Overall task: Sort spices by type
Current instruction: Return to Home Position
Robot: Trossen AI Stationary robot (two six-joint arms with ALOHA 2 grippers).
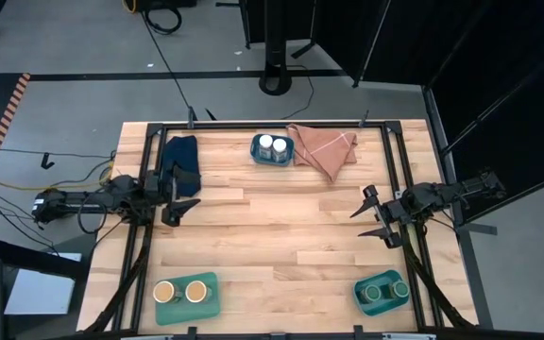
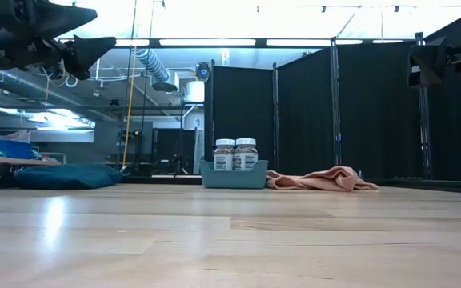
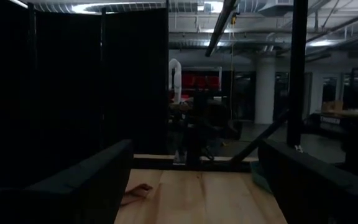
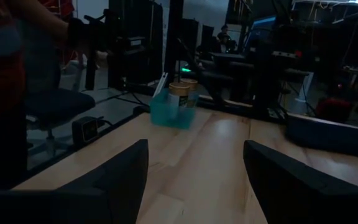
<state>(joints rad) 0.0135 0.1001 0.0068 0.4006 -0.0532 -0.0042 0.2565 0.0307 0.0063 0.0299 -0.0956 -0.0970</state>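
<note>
Tan-lidded spice jars (image 1: 165, 292) are paired in the near-left tray (image 1: 187, 313), green-lidded jars (image 1: 374, 294) in the near-right tray (image 1: 382, 309). The left end effector (image 1: 183, 212) and right end effector (image 1: 362, 219) are held open and empty above the tabletop (image 1: 272, 246). White-lidded jars (image 1: 265, 144) are seen in the far tray (image 1: 272, 164); their labels cannot be read.

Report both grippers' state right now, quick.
Left gripper: open, holding nothing.
Right gripper: open, holding nothing.
</note>
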